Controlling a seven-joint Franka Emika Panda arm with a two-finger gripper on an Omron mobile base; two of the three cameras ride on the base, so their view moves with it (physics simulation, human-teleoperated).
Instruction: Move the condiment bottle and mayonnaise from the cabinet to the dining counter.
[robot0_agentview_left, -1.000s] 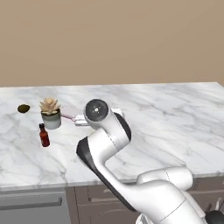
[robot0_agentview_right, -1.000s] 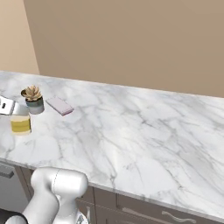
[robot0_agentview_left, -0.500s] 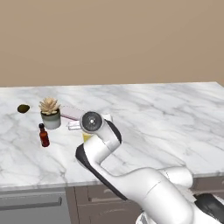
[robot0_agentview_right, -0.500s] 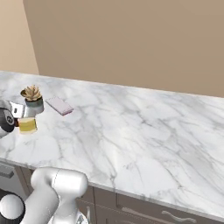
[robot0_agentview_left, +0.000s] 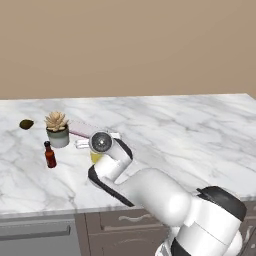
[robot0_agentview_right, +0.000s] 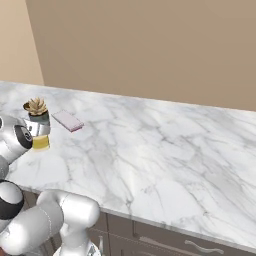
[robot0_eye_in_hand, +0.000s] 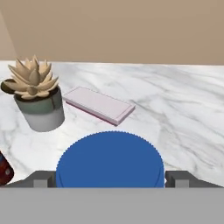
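**Marble desk, mayo jar held between the fingers**

Marble desk (robot0_agentview_left: 190, 130), white with grey veins, plain tan wall behind it. The little dark red bottle (robot0_agentview_left: 50, 155) with the black cap is standing upright on it near the left end, just in front of a potted succulent (robot0_agentview_left: 57, 128) in a grey pot. A small dark olive-looking lump (robot0_agentview_left: 26, 124) lies further left, apart from both.

The mayo jar (robot0_eye_in_hand: 110, 159) is held in the gripper over the desk, close to the succulent. From the hand view you're looking down on its blue ridged lid, and the fingers (robot0_eye_in_hand: 110, 178) are spread wide with one tip on either side of the lid (robot0_eye_in_hand: 42, 178), holding the jar. From the right base view you can see the yellowish lower part of the jar (robot0_agentview_right: 41, 142) poking out beside the arm's round wrist joint, right in front of the plant.

Behind the jar lies a flat pinkish pad-like thing (robot0_eye_in_hand: 99, 104), angled, lying flat on the marble, near the pot but not touching it.
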